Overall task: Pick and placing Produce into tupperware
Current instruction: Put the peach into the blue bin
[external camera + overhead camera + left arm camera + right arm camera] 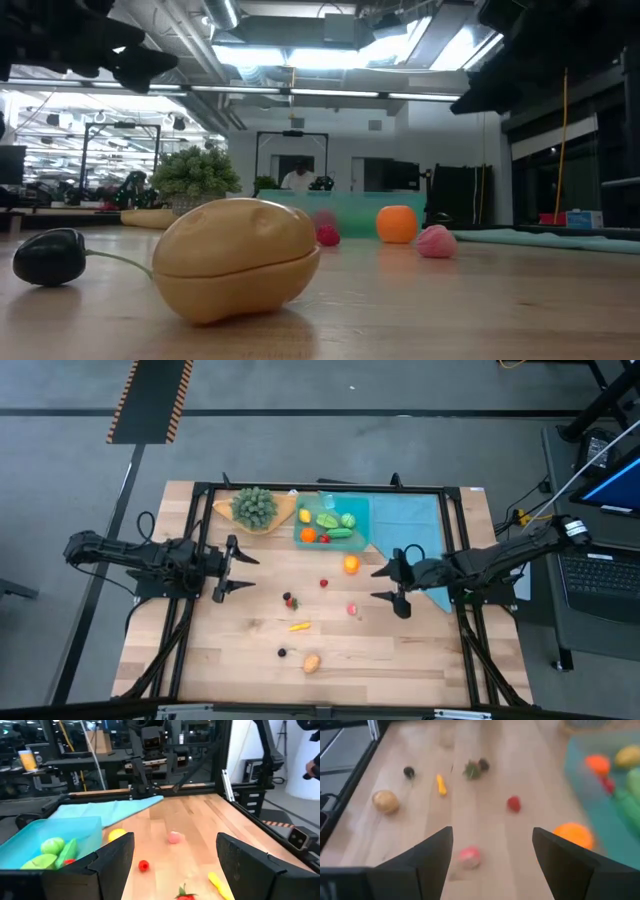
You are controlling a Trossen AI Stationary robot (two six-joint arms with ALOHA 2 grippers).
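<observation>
Right gripper (392, 584) fingers apart; orange (351, 565) just beside.

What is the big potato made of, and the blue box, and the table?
The potato looks like smooth, slightly glossy plastic: a moulded seam runs around its middle, though painted wood is possible. The box seems to be clear teal-tinted plastic, since the toy food inside shows through its wall. The table looks like pale wood with a satin finish: plank joints and grain show.
</observation>
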